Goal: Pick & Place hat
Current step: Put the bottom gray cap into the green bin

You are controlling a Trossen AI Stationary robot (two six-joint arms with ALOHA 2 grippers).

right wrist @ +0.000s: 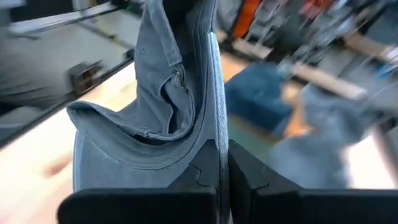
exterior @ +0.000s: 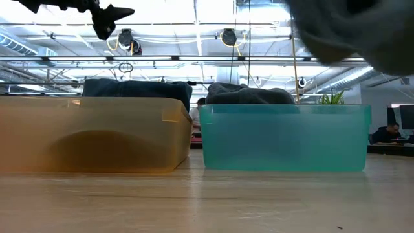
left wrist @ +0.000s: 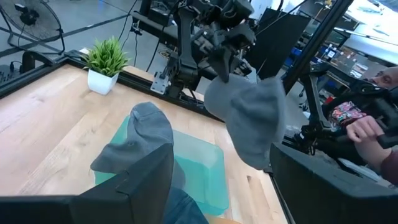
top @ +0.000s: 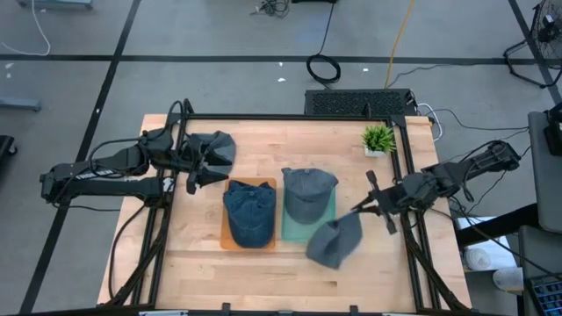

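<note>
My right gripper (top: 362, 207) is shut on a grey cap (top: 335, 239), which hangs above the table just near-right of the teal bin (top: 327, 221). The low view shows this cap (exterior: 349, 29) blurred at the top. A second grey cap (top: 309, 191) lies in the teal bin. A dark blue cap (top: 250, 213) fills the orange bin (top: 225, 239). Another grey cap (top: 215, 149) lies on the table at the far left. My left gripper (top: 195, 174) hovers open beside it, above the table, touching nothing. My right gripper pinches the grey cap by a stitched edge (right wrist: 214, 134), seemingly the brim, between its two shut fingers. The cap (left wrist: 249, 118) hangs below the fingers, lifted clear of the table and the bins, with its crown lowest.
A small potted plant (top: 378, 139) stands at the table's far right corner. The orange and teal bins sit side by side at mid-table. Bare wood lies along the near edge (top: 263, 281). A person (left wrist: 373, 118) sits beyond the table's right side.
</note>
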